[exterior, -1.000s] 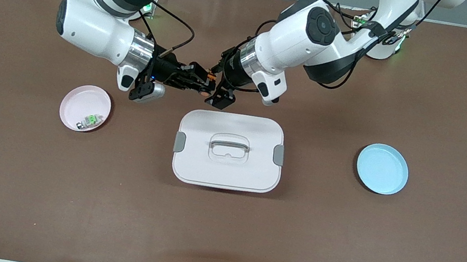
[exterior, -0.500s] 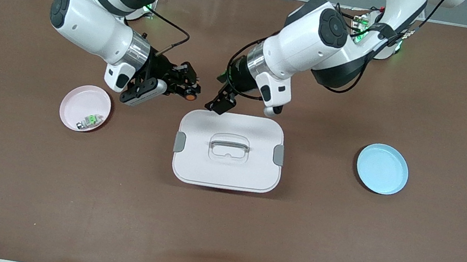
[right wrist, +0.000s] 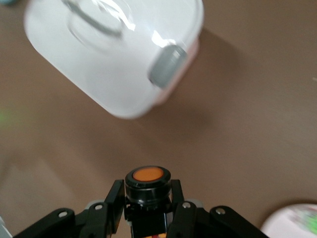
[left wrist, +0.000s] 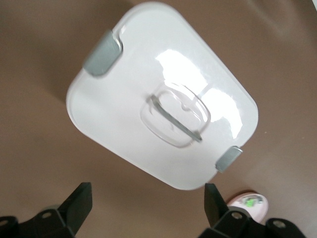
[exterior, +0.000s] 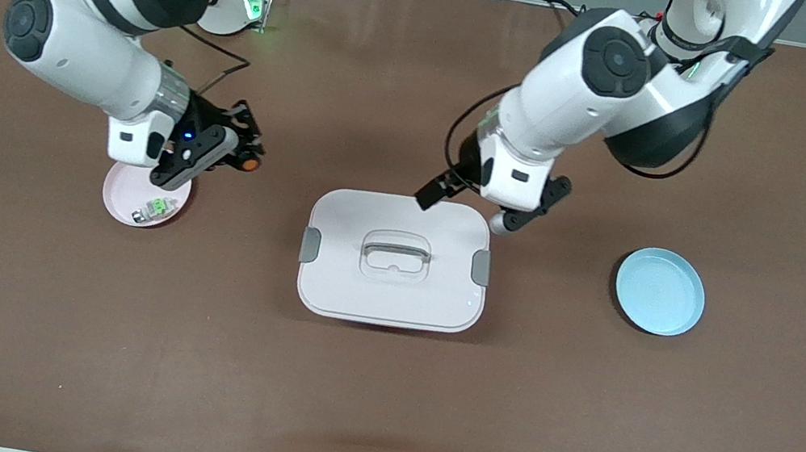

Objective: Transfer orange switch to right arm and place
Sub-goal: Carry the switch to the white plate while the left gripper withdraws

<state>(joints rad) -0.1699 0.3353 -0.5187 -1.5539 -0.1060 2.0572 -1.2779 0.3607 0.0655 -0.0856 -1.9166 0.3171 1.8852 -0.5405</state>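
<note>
The right arm's black two-finger gripper hangs in the air over bare brown table beside the small round pink plate, its fingers clamped on the tiny black cylindrical orange switch; in the right wrist view the round orange cap faces outward between the two fingers. The pink plate holds a small green-and-silver part. The left arm's black gripper hovers over the edge of the white rectangular lidded container at mid-table, apparently empty, its fingers spread wide apart. A round light-blue plate lies toward the left arm's end of the table.
</note>
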